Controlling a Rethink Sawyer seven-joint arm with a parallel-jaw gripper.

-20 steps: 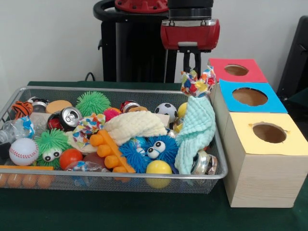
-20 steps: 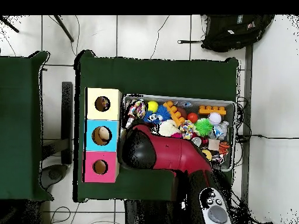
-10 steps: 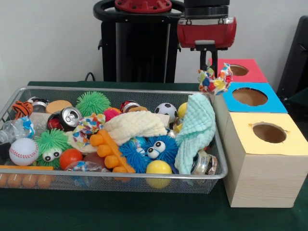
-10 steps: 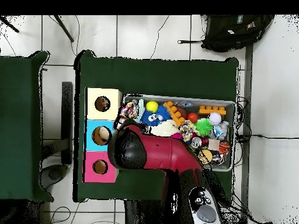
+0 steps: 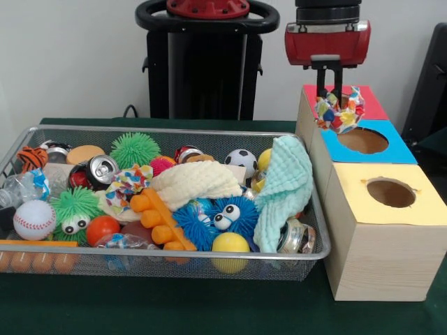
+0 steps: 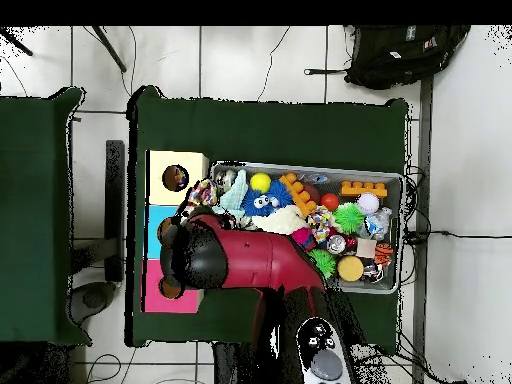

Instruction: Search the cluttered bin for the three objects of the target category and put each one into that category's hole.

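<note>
Your tool [image 5: 330, 94] is clamped on the patterned cloth ball [image 5: 339, 110], which hangs at the blue box's [image 5: 391, 149] far-left corner, so its hole [image 5: 362, 140] lies toward 4 o'clock from the ball in the front view.

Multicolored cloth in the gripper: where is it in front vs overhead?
Front view: the multicolored cloth hangs from the gripper at upper right, over the blue-topped box, near its hole's left edge.
Overhead view: the cloth shows at left of centre, just past the arm's end, by the boxes' edge next to the bin.
Shared landmark: the blue-topped box.
</note>
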